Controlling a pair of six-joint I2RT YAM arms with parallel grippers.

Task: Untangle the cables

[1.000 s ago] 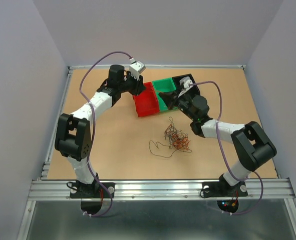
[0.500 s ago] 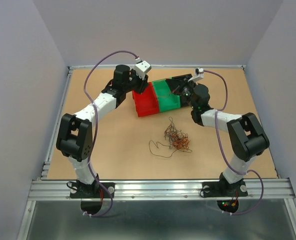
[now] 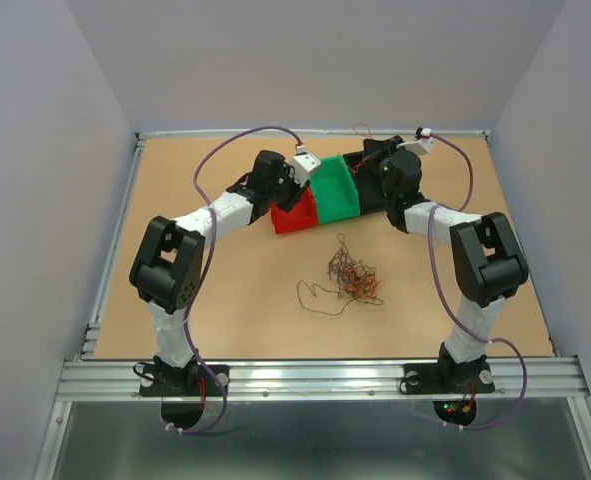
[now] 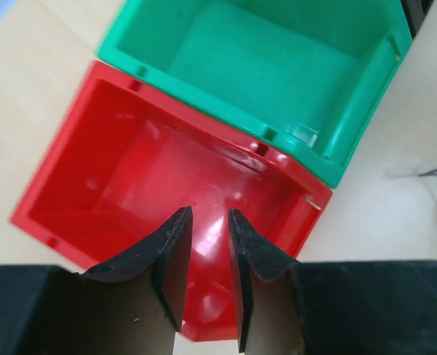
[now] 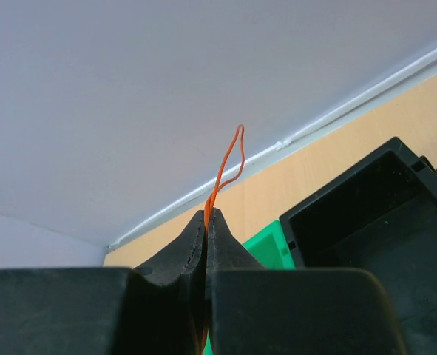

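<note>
Held one up high – rest lying well back.
Had the right gripper (image 5: 206, 216) clamped on a hair-thin orange wire (image 5: 222, 174) by the black plastic bin (image 5: 381, 222), left gripper (image 4: 207, 222) at a narrow gap, empty, over the red plastic bin (image 4: 63, 185). Spotted the small tangle of curly cables (image 3: 351, 275) on the tan table (image 3: 235, 285) back toward the bases – well apart from both, slightly nearer the right arm's side.

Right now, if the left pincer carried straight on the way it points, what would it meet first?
Most likely the red bin: in the left wrist view the left pincer aims into its bare inside, toward the wall next to the green bin. Depth is unclear.
</note>
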